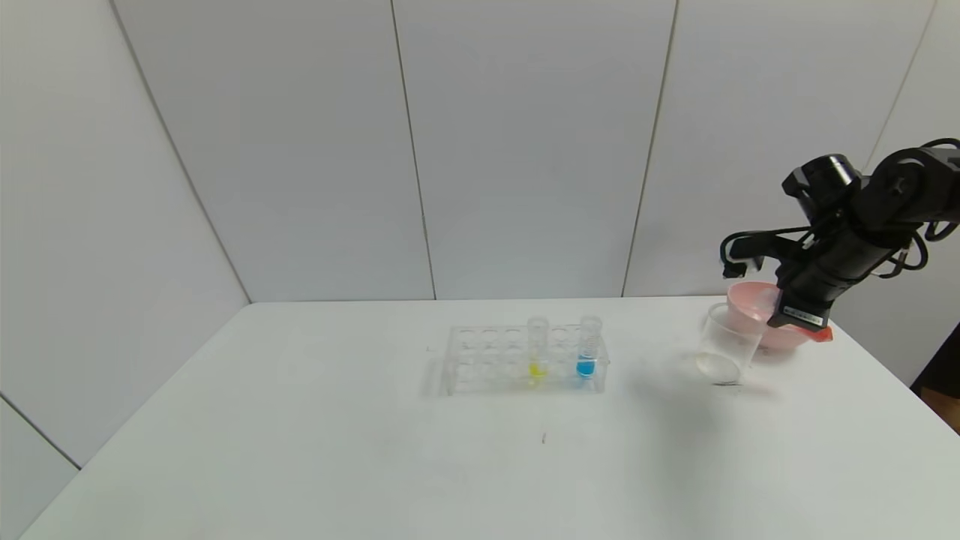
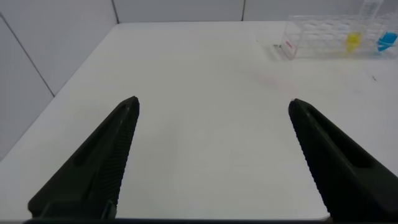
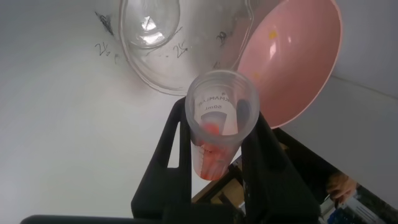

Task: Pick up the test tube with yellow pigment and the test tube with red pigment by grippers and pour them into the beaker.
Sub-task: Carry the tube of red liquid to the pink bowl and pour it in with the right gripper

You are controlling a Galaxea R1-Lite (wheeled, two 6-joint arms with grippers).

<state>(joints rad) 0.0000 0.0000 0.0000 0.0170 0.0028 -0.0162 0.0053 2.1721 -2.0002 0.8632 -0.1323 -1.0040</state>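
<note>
My right gripper [image 1: 795, 319] is shut on the test tube with red pigment [image 3: 216, 127]. The tube is tilted, its open mouth toward the beaker [image 1: 727, 343] and its orange-red bottom [image 1: 822, 335] sticking out behind the fingers. In the right wrist view the red liquid sits low in the tube, and the clear beaker [image 3: 163, 46] lies just beyond the mouth. The test tube with yellow pigment [image 1: 537, 352] stands upright in the clear rack [image 1: 480, 360] mid-table. My left gripper [image 2: 214, 102] hangs open over bare table far from the rack, with nothing between its fingers.
A pink bowl [image 1: 780, 337] sits right behind the beaker, near the table's right edge. A tube with blue liquid [image 1: 587, 351] stands in the rack beside the yellow one. White wall panels close off the back.
</note>
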